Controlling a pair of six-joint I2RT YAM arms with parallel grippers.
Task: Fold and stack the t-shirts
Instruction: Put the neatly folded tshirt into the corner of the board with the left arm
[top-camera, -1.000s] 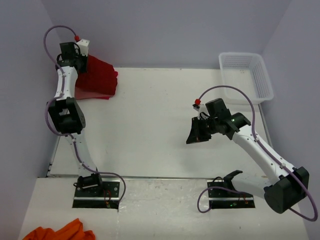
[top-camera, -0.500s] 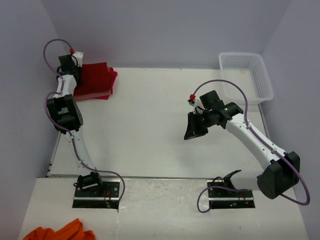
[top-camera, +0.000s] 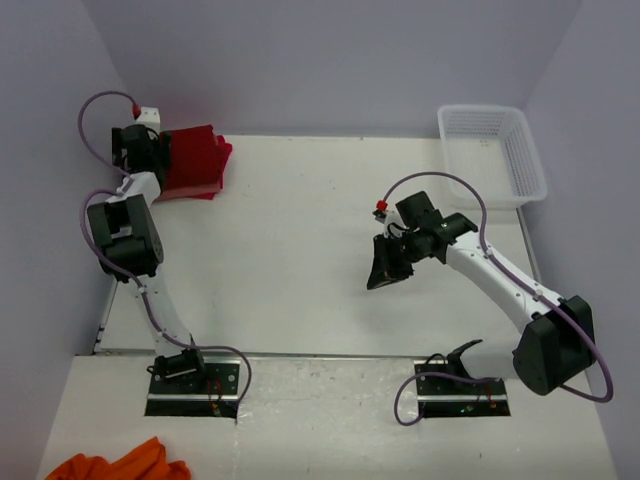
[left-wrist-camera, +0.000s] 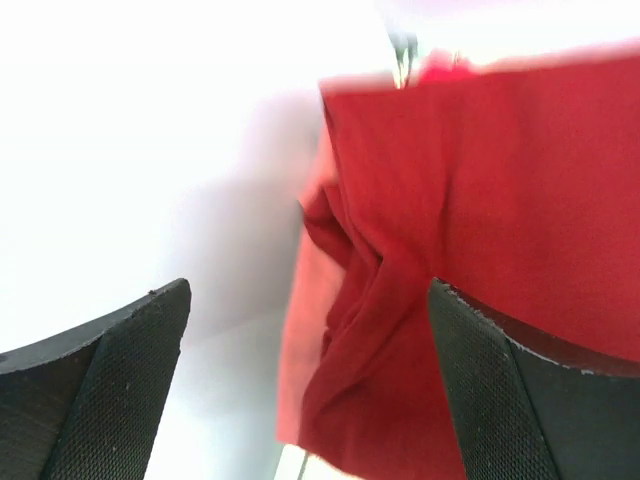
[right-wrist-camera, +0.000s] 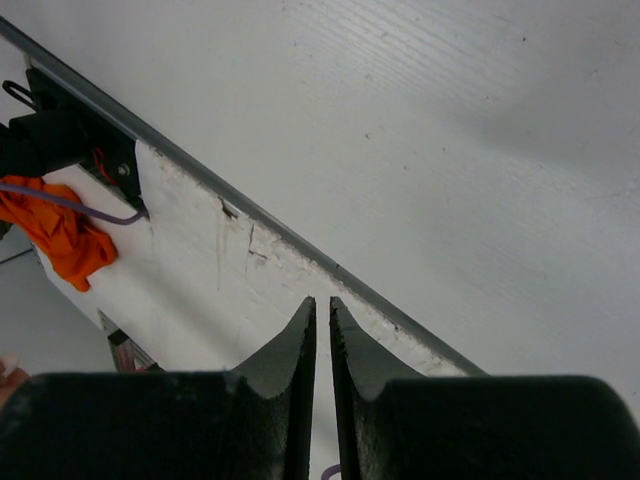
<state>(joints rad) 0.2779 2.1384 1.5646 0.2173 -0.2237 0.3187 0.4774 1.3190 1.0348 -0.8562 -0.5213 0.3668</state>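
Nearest, at the near-left corner of the front ledge, an orange cloth (top-camera: 120, 465) lies crumpled. Whether it is a shirt waiting its turn cannot be told.

The right arm (top-camera: 500, 280) reaches from its near base toward the middle of the table (top-camera: 290, 250), with its elbow out to the right. The right gripper (top-camera: 385, 270) hangs tilted above bare surface, its jaws pressed almost together and pinching nothing.

At the far right stands a white basket (top-camera: 530, 180).

At the far left corner the t-shirts (top-camera: 195, 160) sit as one folded red stack. The left wrist view shows a paler salmon layer at its edge.

The left arm (top-camera: 125, 235) stretches far along the left side. The left gripper (top-camera: 148, 152) is at the stack's left edge, jaws spread wide, with cloth between them but not clamped.

The folding and stacking look all but finished. What seems left is to draw this arm clear and perhaps tidy the pile.
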